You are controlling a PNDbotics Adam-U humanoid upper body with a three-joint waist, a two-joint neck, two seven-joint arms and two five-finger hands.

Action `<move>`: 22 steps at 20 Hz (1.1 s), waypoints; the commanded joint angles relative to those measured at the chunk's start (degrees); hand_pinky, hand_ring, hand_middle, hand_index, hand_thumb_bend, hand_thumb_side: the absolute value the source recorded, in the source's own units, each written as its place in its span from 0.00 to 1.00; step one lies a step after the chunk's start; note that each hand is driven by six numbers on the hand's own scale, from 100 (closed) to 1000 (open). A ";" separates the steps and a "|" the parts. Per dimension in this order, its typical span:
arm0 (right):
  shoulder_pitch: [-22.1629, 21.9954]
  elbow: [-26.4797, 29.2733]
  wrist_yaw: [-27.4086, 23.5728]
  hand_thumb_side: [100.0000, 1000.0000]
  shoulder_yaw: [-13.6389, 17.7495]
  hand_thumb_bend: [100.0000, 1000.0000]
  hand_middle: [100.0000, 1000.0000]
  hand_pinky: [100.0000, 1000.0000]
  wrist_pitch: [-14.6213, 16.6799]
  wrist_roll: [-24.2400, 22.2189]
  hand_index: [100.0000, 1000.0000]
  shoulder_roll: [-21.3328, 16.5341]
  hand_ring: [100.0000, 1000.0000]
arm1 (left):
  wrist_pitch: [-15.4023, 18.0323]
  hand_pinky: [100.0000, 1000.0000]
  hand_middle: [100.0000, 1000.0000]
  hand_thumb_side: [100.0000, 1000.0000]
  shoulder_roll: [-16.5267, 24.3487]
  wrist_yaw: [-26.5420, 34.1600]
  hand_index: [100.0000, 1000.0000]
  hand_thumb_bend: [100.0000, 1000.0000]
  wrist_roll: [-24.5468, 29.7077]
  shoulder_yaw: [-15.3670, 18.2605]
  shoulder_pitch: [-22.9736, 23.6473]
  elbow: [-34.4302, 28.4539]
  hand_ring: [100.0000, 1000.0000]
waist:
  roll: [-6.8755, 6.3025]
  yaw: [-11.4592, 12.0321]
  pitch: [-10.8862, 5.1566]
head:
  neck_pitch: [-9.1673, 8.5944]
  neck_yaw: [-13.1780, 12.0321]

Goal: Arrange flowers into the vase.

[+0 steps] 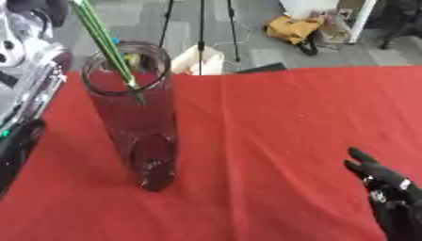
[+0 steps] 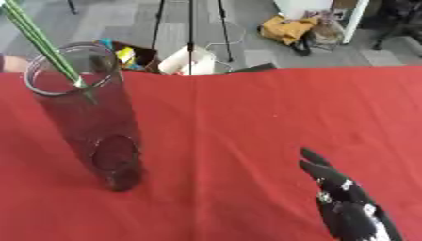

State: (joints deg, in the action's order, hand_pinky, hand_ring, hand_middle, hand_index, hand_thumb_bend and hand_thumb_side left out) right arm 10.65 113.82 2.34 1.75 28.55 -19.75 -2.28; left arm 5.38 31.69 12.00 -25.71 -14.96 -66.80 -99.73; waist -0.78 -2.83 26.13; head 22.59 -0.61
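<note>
Vase (image 1: 132, 113) up on the red cloth of the bench (image 1: 280, 122), clear glass, tall and round, standing upright toward the left side, its dark base well in from the near edge. Green stems (image 1: 103, 40) slant down from the top left corner and dip through the rim, their lower ends showing just inside the glass near the top. No blooms can be seen; the stems run out of view above.

Left arm (image 1: 29, 80), silver and black, runs down the left border beside the vase, close to it but apart from the glass. The left hand itself is out of sight in both eyes, so whatever holds the stems up top cannot be made out.

Right hand (image 2: 342, 197) sits low at the right corner, black, fingers straight and relaxed, pointing up and away across the cloth. It holds nothing and is well apart from the vase, a wide stretch of bare red cloth between them.

Beyond the far edge of the bench, grey floor, the legs of a tripod (image 1: 200, 33), a pale box (image 1: 198, 59) just behind the cloth, and a yellow bag (image 1: 293, 28) further back on the right.
</note>
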 commanded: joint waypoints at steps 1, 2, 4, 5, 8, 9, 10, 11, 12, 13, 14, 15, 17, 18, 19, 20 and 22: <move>0.45 0.77 -0.10 1.00 0.28 0.00 0.03 0.96 -0.21 0.14 0.86 -0.03 1.00 | -0.11 0.00 0.00 0.64 0.67 -1.02 0.05 0.00 0.22 -0.31 -0.59 -0.06 0.00 | -0.04 0.03 -1.24 | -0.38 0.14; 0.44 0.77 -0.11 1.00 0.30 0.00 0.03 0.96 -0.21 0.17 0.86 -0.04 1.00 | -0.12 0.00 0.00 0.64 0.70 -1.29 0.05 0.00 0.32 -0.36 -0.51 0.03 0.00 | -0.04 0.04 -1.26 | -0.34 0.18; 0.38 0.77 -0.17 1.00 0.33 0.00 0.03 0.96 -0.18 0.23 0.86 -0.07 1.00 | -0.18 0.00 0.00 0.63 0.82 -1.94 0.07 0.00 0.53 -0.43 -0.30 0.22 0.00 | -0.01 0.09 -1.33 | -0.21 0.28; 0.35 0.77 -0.20 1.00 0.35 0.00 0.03 0.96 -0.16 0.25 0.86 -0.08 1.00 | -0.19 0.00 0.00 0.62 0.87 -2.22 0.08 0.00 0.65 -0.46 -0.20 0.32 0.00 | 0.00 0.12 -1.37 | -0.17 0.30; 0.25 0.77 -0.33 1.00 0.41 0.00 0.03 0.96 -0.18 0.33 0.86 -0.15 1.00 | -0.46 0.00 0.00 0.61 1.20 -3.29 0.09 0.00 0.97 -0.49 0.19 0.79 0.00 | 0.09 0.38 -1.53 | 0.01 0.39; 0.23 0.77 -0.36 1.00 0.43 0.00 0.03 0.96 -0.19 0.34 0.86 -0.17 1.00 | -0.56 0.00 0.00 0.61 1.24 -3.64 0.09 0.00 1.04 -0.49 0.25 0.87 0.00 | 0.11 0.42 -1.56 | 0.06 0.40; 0.22 0.77 -0.38 1.00 0.43 0.00 0.03 0.96 -0.20 0.34 0.86 -0.17 1.00 | -0.62 0.00 0.00 0.61 1.24 -3.87 0.09 0.00 1.08 -0.49 0.28 0.92 0.00 | 0.12 0.44 -1.57 | 0.09 0.41; 0.20 0.77 -0.40 1.00 0.44 0.00 0.03 0.96 -0.21 0.35 0.86 -0.19 1.00 | -0.70 0.00 0.00 0.60 1.29 -4.07 0.11 0.00 1.13 -0.51 0.34 0.97 0.00 | 0.13 0.49 -1.60 | 0.22 0.42; 0.15 0.77 -0.48 1.00 0.45 0.00 0.03 0.96 -0.21 0.38 0.86 -0.27 1.00 | -1.02 0.00 0.00 0.60 1.58 -4.58 0.11 0.00 1.49 -0.65 0.61 1.17 0.00 | 0.18 0.68 -1.73 | 0.78 0.45; 0.11 0.77 -0.58 1.00 0.45 0.00 0.03 0.96 -0.21 0.40 0.86 -0.33 1.00 | -1.31 0.00 0.00 0.60 1.71 -5.09 0.11 0.00 1.84 -0.69 0.77 1.27 0.00 | 0.21 0.78 -1.81 | 1.07 0.46; 0.05 0.77 -0.68 1.00 0.48 0.00 0.03 0.96 -0.20 0.43 0.86 -0.39 1.00 | -1.63 0.00 0.00 0.59 1.84 -5.55 0.12 0.00 2.18 -0.75 0.95 1.38 0.00 | 0.24 0.88 -1.92 | 1.35 0.49; -0.03 0.77 -0.83 1.00 0.50 0.00 0.03 0.96 -0.18 0.48 0.86 -0.46 1.00 | -1.99 0.00 0.00 0.58 1.97 -6.00 0.13 0.00 2.57 -0.81 1.16 1.49 0.00 | 0.28 0.98 -2.04 | 1.61 0.50; -0.15 0.77 -1.08 1.00 0.52 0.00 0.03 0.96 -0.14 0.49 0.86 -0.56 1.00 | -2.62 0.00 0.00 0.58 2.11 -6.62 0.13 0.00 3.18 -0.83 1.42 1.59 0.00 | 0.34 1.11 -2.19 | 1.90 0.52; -0.18 0.77 -1.17 1.00 0.54 0.00 0.03 0.96 -0.14 0.48 0.86 -0.59 1.00 | -2.90 0.00 0.00 0.58 2.18 -6.92 0.13 0.00 3.40 -0.80 1.49 1.61 0.00 | 0.35 1.16 -2.23 | 1.96 0.49; -0.19 0.77 -1.26 1.00 0.54 0.00 0.03 0.96 -0.15 0.46 0.86 -0.63 1.00 | -3.16 0.00 0.00 0.57 2.23 -7.23 0.13 0.00 3.59 -0.78 1.56 1.65 0.00 | 0.35 1.22 -2.26 | 1.96 0.45; -0.21 0.77 -1.33 1.00 0.55 0.00 0.03 0.96 -0.16 0.44 0.86 -0.67 1.00 | -3.43 0.00 0.00 0.57 2.28 -7.53 0.13 0.00 3.73 -0.76 1.62 1.70 0.00 | 0.35 1.27 -2.29 | 1.96 0.43; -0.27 0.77 -1.45 1.00 0.59 0.00 0.03 0.96 -0.13 0.44 0.86 -0.75 1.00 | -3.98 0.00 0.00 0.56 2.57 -8.33 0.12 0.00 3.97 -0.78 1.78 1.78 0.00 | 0.36 1.36 -2.38 | 2.00 0.50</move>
State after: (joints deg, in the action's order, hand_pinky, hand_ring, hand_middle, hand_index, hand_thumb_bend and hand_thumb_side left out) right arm 10.26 113.82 1.32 2.11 28.39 -19.43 -2.31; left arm 1.81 32.35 4.23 -21.93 -15.69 -64.24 -97.60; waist -0.47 -1.53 25.39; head 24.41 -0.19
